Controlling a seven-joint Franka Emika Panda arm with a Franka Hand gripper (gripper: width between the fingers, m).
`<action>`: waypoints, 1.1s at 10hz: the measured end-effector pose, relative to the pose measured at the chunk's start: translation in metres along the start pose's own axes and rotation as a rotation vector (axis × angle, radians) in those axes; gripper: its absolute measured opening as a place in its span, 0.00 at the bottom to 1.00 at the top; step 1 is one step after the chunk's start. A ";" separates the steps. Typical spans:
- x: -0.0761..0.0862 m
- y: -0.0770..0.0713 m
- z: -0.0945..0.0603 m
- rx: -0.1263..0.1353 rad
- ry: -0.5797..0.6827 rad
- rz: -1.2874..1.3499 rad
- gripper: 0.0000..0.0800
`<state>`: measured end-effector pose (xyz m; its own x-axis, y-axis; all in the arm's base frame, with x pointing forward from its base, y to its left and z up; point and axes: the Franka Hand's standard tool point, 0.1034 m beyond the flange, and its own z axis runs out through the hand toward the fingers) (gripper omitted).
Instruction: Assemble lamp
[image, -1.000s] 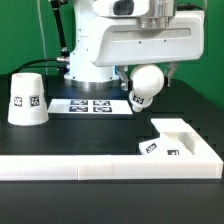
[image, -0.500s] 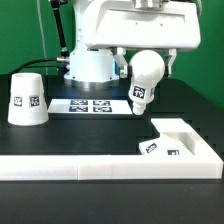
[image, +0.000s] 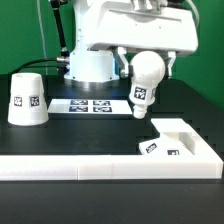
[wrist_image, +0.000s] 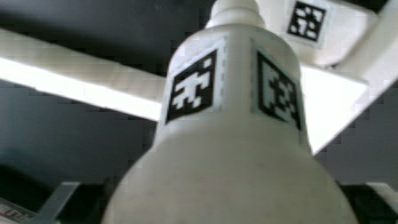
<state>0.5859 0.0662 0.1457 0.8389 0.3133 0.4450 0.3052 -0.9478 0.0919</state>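
Observation:
My gripper (image: 149, 60) is shut on the round head of the white bulb (image: 146, 85) and holds it in the air, neck down and slightly tilted, its tags facing out. The flat square base (image: 176, 141) lies below it and nearer the front, toward the exterior view's right, in the corner of the white rail. The cone shade (image: 27, 98) stands on the table at the exterior view's left. In the wrist view the bulb (wrist_image: 231, 110) fills the picture between my fingers (wrist_image: 50, 195), and the base (wrist_image: 324, 22) shows beyond its neck.
The marker board (image: 90, 104) lies flat behind the bulb, in front of the big white robot pedestal (image: 88, 65). A white rail (image: 80, 168) runs across the table and turns back at the exterior view's right.
The bulb has gone up a little in my gripper, still neck down. In the last half second it has barely moved.

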 end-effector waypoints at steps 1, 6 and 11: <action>0.012 -0.006 -0.003 0.003 0.018 0.012 0.72; 0.030 -0.016 -0.005 0.014 0.027 0.006 0.72; 0.039 -0.026 -0.003 -0.002 0.128 0.013 0.72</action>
<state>0.6095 0.1026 0.1633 0.7781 0.2914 0.5565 0.2940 -0.9518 0.0873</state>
